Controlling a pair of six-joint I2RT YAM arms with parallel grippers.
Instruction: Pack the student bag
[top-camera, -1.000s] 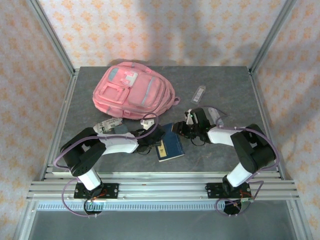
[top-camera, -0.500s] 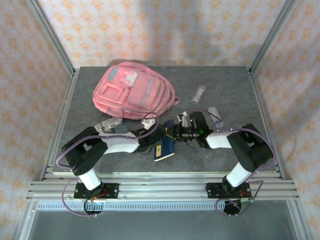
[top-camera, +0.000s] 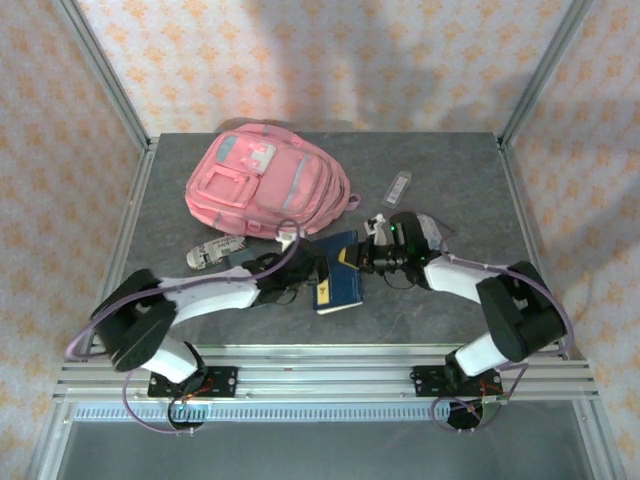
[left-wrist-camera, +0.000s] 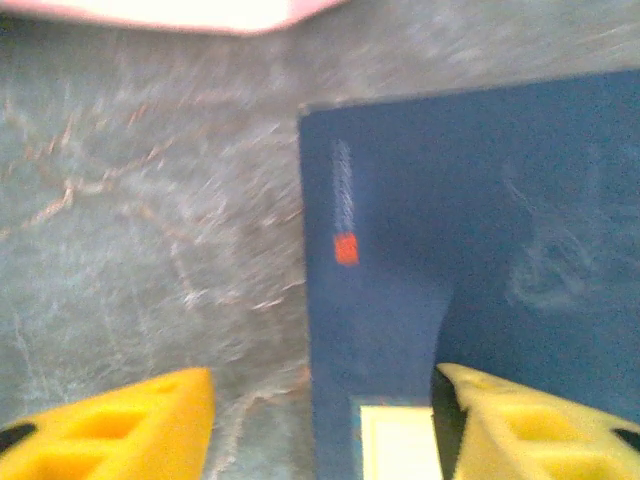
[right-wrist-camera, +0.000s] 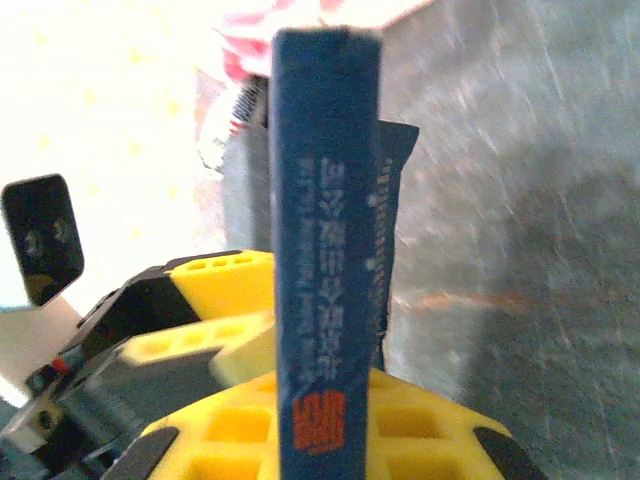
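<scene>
Right claw (right-wrist-camera: 322, 400) is clamped on the blue book (right-wrist-camera: 325, 200); left claw (left-wrist-camera: 325, 420) is apart, straddling its edge. Student bag (top-camera: 265, 180) lies back-left on the tabletop (top-camera: 460, 180). Lift the book clear, don't drag it, and find the bag's opening first.

The student bag (top-camera: 265, 180) was a large pink fabric backpack, plump and rounded. It lay flat on the desk (top-camera: 450, 170), front face up, in the desk's far-left part and close to its back edge. It sat at a slant to the desk's sides. A light-blue and white patch marked the end nearest the desk's back edge, with a square front pocket below it. A grey trim stripe ran along the half facing the desk's middle — there a pink strap trailed out onto the bare surface.
</scene>
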